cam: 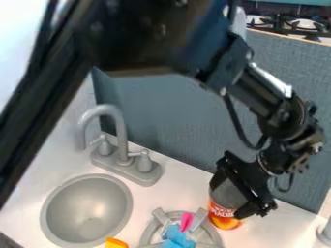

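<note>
- Nearest the camera: black robot arm [145,36], crossing from the upper left and bending down toward the lower right, loose cable [240,128] looped at its wrist.
- Gripper [231,197]: black, hanging at the upper part of a can [223,213], with black parts to either side of it. How far open it stands, and whether it has hold of the can, cannot be told.
- Can: located right of centre in the lower part of the view, behind and to the right of a round grey burner [147,236]. Cylindrical form; upper portion dull grey. Below that, a red label band bearing white lettering; near the base, bright orange and yellow artwork. Part of the body is covered by the gripper.
- Burner: raised grey prongs. On it, a light blue object [176,236] and a narrow bright pink piece [187,222].
- Left: round grey sink basin [87,208], a curved grey faucet [107,110] behind it, two handles on a shared base.
- Bottom edge: orange object [115,243], between basin and burner.
- Surfaces: white counter [184,189]; blue-grey panel [174,126] behind.
</note>
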You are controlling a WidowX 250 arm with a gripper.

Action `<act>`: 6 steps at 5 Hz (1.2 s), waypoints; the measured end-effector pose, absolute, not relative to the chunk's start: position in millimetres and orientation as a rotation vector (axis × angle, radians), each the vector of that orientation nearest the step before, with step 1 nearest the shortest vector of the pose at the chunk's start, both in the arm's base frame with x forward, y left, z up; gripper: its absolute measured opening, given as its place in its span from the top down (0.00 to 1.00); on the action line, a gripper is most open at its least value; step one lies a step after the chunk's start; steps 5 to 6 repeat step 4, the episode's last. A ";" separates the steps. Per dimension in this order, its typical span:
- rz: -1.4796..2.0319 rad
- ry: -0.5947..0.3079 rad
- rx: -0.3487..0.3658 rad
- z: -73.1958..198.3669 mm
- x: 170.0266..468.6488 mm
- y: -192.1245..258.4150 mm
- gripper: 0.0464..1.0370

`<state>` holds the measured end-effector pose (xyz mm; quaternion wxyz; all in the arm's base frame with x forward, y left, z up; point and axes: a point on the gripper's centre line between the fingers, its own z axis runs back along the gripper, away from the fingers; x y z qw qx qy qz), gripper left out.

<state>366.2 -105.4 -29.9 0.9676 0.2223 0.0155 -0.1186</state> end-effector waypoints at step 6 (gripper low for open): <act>-0.080 0.171 0.208 -3.8 236.4 -109.4 0.03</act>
